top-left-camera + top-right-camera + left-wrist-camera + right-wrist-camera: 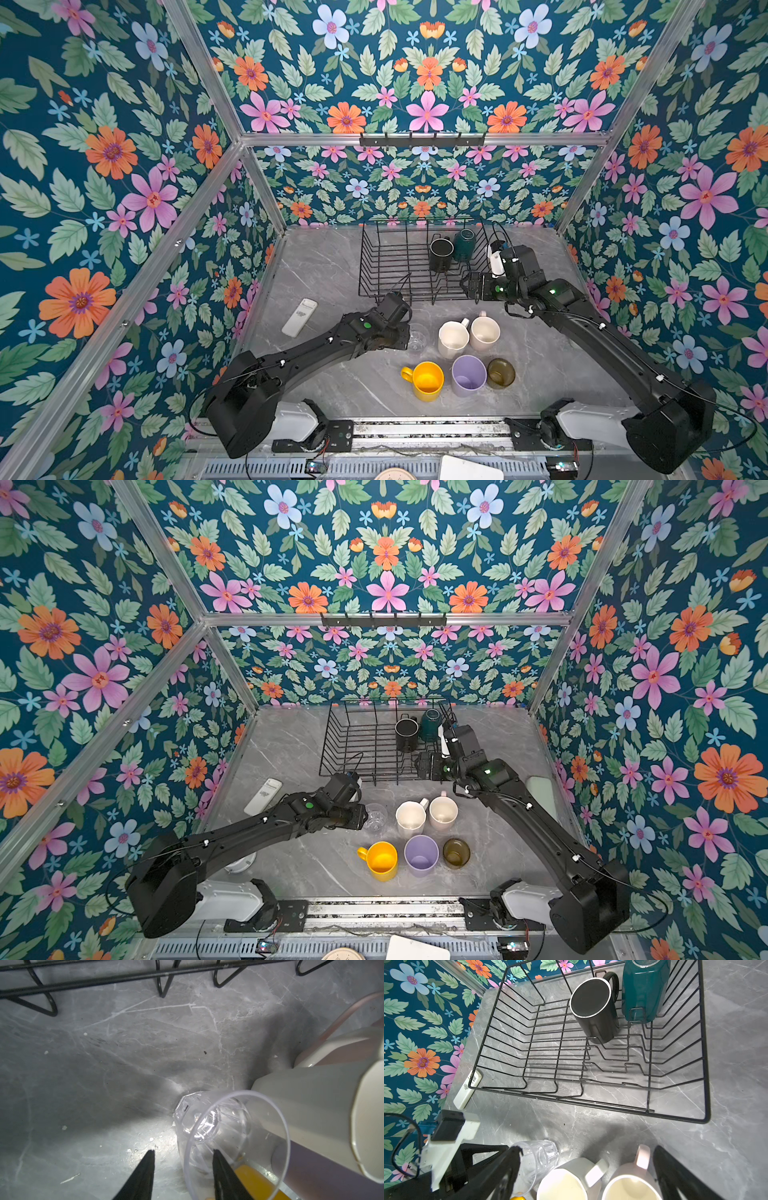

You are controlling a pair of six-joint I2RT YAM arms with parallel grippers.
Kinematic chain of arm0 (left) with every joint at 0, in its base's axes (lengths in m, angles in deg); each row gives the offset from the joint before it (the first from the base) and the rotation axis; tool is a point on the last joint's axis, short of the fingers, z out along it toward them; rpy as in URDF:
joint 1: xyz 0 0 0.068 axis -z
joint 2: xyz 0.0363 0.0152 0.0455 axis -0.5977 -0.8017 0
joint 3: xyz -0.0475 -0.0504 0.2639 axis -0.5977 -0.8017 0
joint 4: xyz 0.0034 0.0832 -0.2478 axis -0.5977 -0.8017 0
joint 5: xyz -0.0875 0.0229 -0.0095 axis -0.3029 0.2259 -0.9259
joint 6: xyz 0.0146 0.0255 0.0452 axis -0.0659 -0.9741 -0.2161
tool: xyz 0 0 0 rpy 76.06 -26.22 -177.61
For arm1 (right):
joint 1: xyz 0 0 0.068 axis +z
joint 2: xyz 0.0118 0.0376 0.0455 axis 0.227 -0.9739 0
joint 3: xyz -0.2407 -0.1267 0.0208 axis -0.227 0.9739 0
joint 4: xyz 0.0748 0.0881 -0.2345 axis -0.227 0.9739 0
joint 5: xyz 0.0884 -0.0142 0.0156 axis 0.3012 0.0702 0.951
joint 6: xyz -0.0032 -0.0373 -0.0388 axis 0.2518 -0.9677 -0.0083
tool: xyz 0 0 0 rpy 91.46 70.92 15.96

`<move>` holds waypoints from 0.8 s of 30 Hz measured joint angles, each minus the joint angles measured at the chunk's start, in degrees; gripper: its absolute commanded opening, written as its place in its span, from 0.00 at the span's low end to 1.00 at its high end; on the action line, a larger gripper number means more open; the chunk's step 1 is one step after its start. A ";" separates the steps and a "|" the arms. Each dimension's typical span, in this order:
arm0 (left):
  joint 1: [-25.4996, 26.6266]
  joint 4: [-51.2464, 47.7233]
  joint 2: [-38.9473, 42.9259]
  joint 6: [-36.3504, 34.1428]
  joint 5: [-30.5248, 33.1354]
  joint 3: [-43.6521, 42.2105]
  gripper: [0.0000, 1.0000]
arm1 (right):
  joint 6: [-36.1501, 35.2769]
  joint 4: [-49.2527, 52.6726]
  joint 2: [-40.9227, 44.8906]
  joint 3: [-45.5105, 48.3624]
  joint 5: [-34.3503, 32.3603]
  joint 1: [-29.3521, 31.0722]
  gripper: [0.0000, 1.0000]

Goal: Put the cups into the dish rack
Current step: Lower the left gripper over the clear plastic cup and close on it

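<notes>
- Counting the load so far: two of the eight cups sit in the dish rack (399,266), the black mug (441,254) and the dark green mug (464,245), side by side toward the rack's 2 o'clock corner in both top views.
- Six cups wait on the table at the rack's 6 o'clock side: the clear glass (417,338), white mug (453,338), pink mug (484,332), yellow mug (427,380), lavender tumbler (468,375) and amber glass (501,372).
- The left gripper (182,1154) straddles the clear glass's rim, one finger inside and one outside; the jaws stand partly apart, and I cannot tell whether they pinch the wall yet.
- The right gripper (586,1167) hangs wide and empty above the white and pink mugs, near the rack's front rail.
- Judging by this, roughly a quarter is done; the glass looks like the next cup to go.
</notes>
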 measured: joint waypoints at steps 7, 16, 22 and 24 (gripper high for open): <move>0.00 1.14 -1.57 0.17 0.79 0.17 0.35 | -0.04 0.17 0.04 0.39 0.02 0.00 0.99; 0.00 1.53 -3.26 1.16 1.14 0.68 0.23 | -0.17 0.17 -0.28 0.63 0.07 0.00 0.99; 0.00 1.99 -3.63 1.22 1.16 0.74 0.13 | -0.17 0.11 -0.28 0.90 0.07 0.00 0.99; 0.04 1.92 -3.63 1.25 1.40 0.74 0.10 | -0.17 0.07 -0.31 0.92 0.07 0.00 0.99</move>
